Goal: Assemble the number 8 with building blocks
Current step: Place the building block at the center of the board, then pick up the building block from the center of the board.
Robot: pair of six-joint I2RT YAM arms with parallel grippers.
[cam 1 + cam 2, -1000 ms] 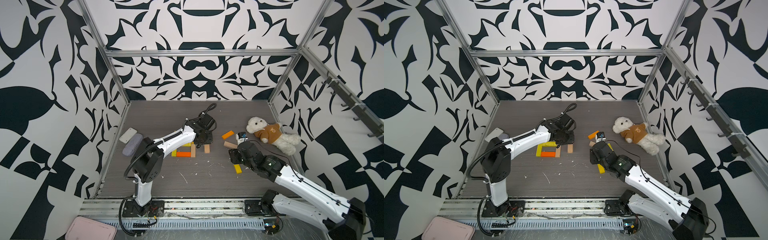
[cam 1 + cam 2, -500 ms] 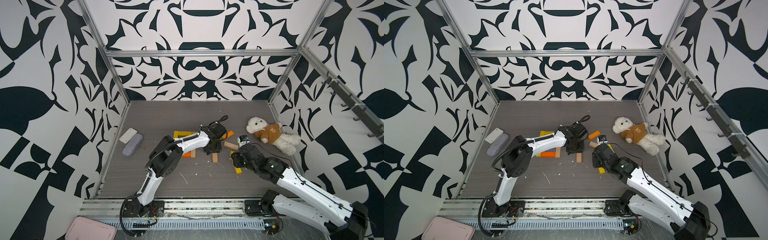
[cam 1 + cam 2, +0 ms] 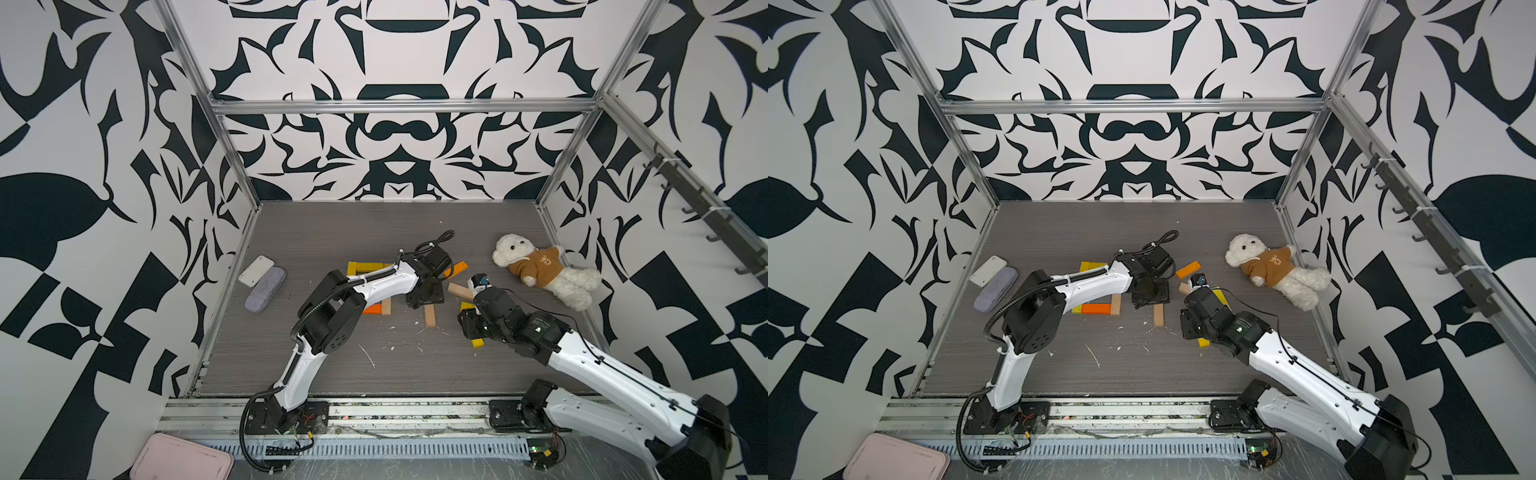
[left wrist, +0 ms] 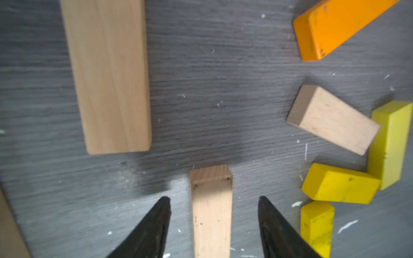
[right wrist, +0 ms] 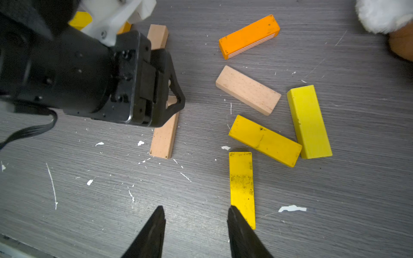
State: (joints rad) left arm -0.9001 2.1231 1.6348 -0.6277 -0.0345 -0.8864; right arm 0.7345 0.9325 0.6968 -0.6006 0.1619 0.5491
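On the grey counter (image 3: 332, 361), two arms and two claws. Toward the right side, one loose group of five: three yellow planks (image 5: 264, 140), one orange plank (image 5: 249, 36) and one pale tan plank (image 5: 248, 90), all lying flat, some touching. Just beside that group, one more tan plank (image 4: 211, 227), flat between the jaws of the left claw (image 4: 213, 197); jaws apart, bare counter showing on each side, no contact. Farther left, one partly built figure (image 3: 372, 308) of yellow, orange and tan pieces, half hidden under the left arm (image 3: 386, 280), so no sure count there. That arm stretched low across the middle, wrist bent down, claw pointing straight at the counter. From the front right corner, right arm (image 3: 602, 374) reaching in, right claw (image 5: 195, 207) tipped down over bare counter; jaws apart and empty, one finger tip (image 5: 240, 232) over the end of the nearest yellow plank (image 5: 242, 185). By the right wall, one teddy bear (image 3: 540, 270); by the left wall, one white case (image 3: 256, 271) and one grey case (image 3: 266, 289); off the counter in front, one pink tray (image 3: 180, 461).
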